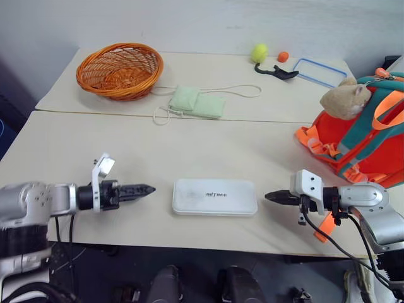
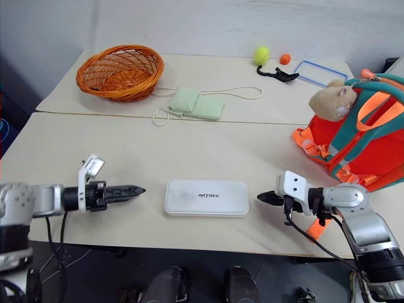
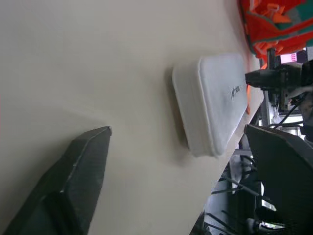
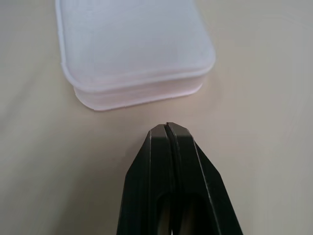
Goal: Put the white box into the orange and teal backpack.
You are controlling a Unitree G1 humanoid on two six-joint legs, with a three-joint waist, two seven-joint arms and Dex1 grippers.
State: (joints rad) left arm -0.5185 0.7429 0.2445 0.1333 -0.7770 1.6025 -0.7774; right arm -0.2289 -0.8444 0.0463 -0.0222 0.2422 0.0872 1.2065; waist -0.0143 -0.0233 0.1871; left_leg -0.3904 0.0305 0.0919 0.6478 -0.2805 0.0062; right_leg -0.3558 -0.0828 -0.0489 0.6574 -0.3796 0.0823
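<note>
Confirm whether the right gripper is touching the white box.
No. The right gripper is shut, with bare table between it and the white box.

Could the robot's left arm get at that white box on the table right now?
Probably yes. The left gripper points at the near end of the white box, with just bare table between them. Its fingers stand wide apart in the wrist view.

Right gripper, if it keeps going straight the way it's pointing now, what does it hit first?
Most likely the white box. The right gripper, fingers shut, points at the box's near short end across a short stretch of bare table. Its height is hard to judge, so it might skim over the lid.
</note>
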